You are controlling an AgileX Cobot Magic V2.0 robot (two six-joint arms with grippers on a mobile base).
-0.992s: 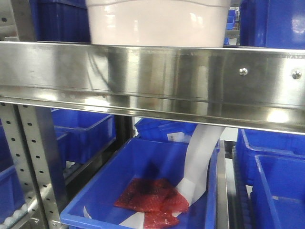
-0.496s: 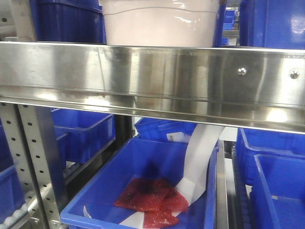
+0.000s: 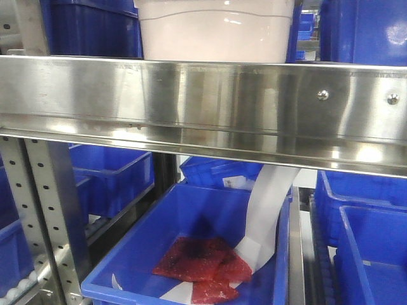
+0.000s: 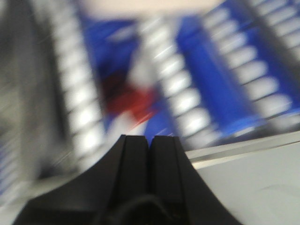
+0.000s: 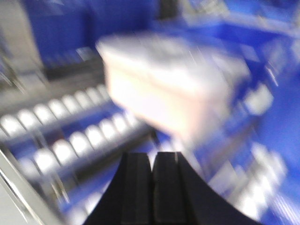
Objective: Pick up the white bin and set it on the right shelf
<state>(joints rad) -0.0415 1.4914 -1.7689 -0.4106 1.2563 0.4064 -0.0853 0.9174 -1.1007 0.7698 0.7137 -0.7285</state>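
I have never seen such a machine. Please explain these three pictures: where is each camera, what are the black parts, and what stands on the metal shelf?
This is a robot with two arms. One camera looks forward from its body; the other two sit on its wrists. The front view shows a steel shelf with a white bin standing on it, blue crates beside it, and below it an open blue crate holding a red bag and a white paper strip. The black parts are the left gripper and the right gripper. Both are shut and hold nothing. The wrist pictures are blurred; the right one faces the bin.
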